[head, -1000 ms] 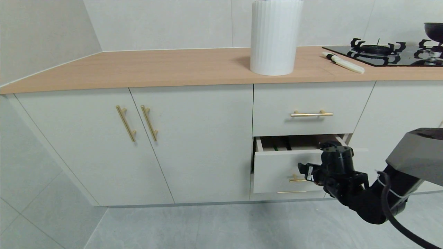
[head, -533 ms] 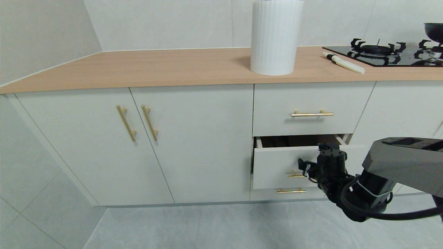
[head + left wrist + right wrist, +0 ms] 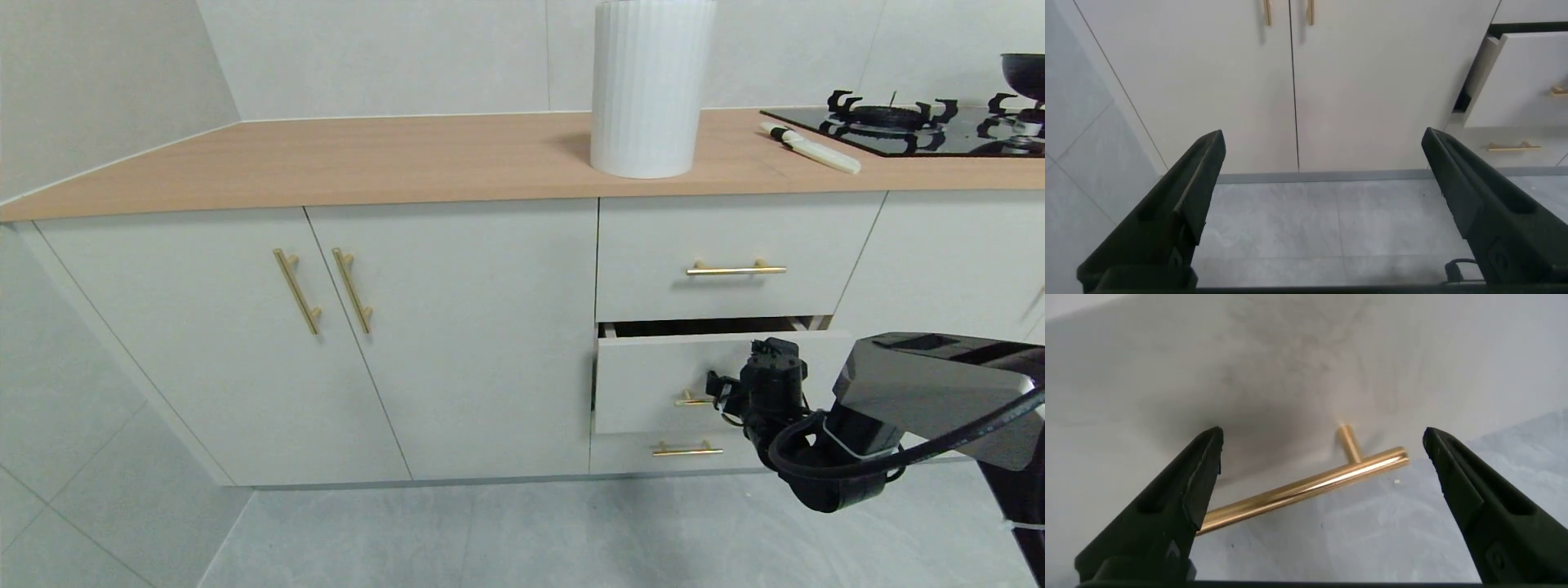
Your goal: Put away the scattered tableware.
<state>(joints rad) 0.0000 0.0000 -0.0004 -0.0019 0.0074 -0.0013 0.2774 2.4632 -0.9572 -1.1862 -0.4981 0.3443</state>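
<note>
The middle drawer (image 3: pixel 653 382) of the white cabinet stands out a little, with a dark gap above its front. My right gripper (image 3: pixel 720 398) is right at the drawer's gold handle (image 3: pixel 690 400). In the right wrist view the gripper (image 3: pixel 1323 508) is open, and the gold handle (image 3: pixel 1306 486) lies across the space between its fingers, close to the drawer front. A white-handled knife (image 3: pixel 808 147) lies on the wooden counter near the stove. My left gripper (image 3: pixel 1323 214) is open and holds nothing, low in front of the cabinet doors, with the drawer (image 3: pixel 1527 77) off to one side.
A tall white ribbed container (image 3: pixel 649 86) stands on the counter (image 3: pixel 367 159). A black gas stove (image 3: pixel 906 126) is at the far right. The top drawer (image 3: pixel 735 269) and bottom drawer (image 3: pixel 686 448) are shut. Two cabinet doors (image 3: pixel 326 290) are to the left. Grey floor tiles lie below.
The middle drawer has slid in from well open to nearly shut. My right gripper has moved toward the cabinet with it, staying at the handle.
</note>
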